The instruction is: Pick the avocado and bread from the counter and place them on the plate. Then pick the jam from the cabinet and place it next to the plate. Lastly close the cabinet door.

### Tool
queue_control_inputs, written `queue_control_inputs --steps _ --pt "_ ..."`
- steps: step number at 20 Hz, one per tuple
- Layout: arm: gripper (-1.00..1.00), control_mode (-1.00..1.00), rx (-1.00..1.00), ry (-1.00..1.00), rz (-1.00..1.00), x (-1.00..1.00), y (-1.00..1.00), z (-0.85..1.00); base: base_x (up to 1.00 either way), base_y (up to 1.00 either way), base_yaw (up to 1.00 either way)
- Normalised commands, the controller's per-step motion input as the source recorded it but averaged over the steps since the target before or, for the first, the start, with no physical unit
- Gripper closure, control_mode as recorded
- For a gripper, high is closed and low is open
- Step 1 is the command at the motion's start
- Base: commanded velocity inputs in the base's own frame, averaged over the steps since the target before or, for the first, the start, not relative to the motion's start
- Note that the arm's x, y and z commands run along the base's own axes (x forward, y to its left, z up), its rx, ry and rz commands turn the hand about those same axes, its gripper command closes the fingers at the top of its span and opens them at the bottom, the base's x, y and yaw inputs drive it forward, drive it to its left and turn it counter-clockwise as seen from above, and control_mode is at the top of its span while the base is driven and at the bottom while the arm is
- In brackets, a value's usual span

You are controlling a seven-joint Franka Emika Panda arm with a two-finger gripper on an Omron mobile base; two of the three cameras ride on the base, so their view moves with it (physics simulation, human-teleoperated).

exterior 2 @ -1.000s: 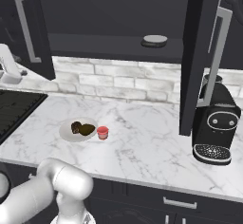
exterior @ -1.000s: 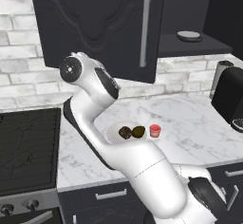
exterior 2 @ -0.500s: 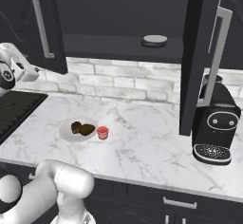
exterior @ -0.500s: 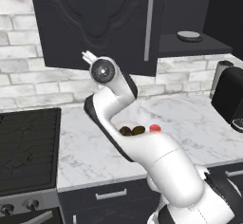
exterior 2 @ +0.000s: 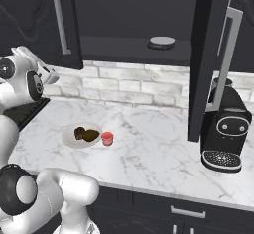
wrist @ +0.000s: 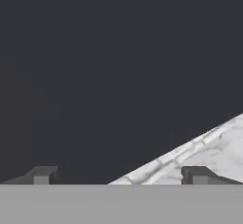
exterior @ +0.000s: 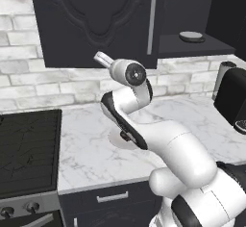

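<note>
The arm hides most of the plate [exterior: 116, 142] in the left base view. From the right, the plate [exterior 2: 69, 140] holds bread [exterior 2: 79, 133] and avocado [exterior 2: 91, 136], jam [exterior 2: 107, 139] touching its rim on the bench [exterior 2: 149, 153]. Gripper [wrist: 118, 174] spread, empty, facing the dark cabinet [wrist: 118, 66].

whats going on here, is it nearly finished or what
The avocado and bread lie on the plate, with the jam beside it on the counter. The gripper, open and empty, faces the left cabinet door. The right door stands open, so closing remains.

Matt charcoal cabinet [exterior 2: 44, 25]; veined marble counter [exterior 2: 149, 148].
</note>
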Motion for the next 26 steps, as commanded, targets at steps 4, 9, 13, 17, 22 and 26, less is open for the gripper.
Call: queue_control_inputs --steps 4,9,13,17,22,26 --pt "-1.0 -1.0 0.06 0.01 0.09 0.54 -0.39 -0.1 0.0 0.0 0.0" --pt "-1.0 -1.0 0.02 0.05 0.01 0.65 -0.25 -0.14 0.0 0.0 0.0" --pt "-1.0 -1.0 0.01 0.02 0.02 0.54 -0.26 -0.18 0.0 0.0 0.0" --pt "-1.0 -1.0 0.0 0.0 0.03 0.07 -0.19 -0.07 0.0 0.0 0.0" --pt "-1.0 -1.0 0.06 -0.01 0.02 -0.34 -0.18 0.03 0.0 0.0 0.0" --pt "-1.0 -1.0 0.09 0.0 0.0 -0.45 -0.19 0.19 0.0 0.0 0.0"
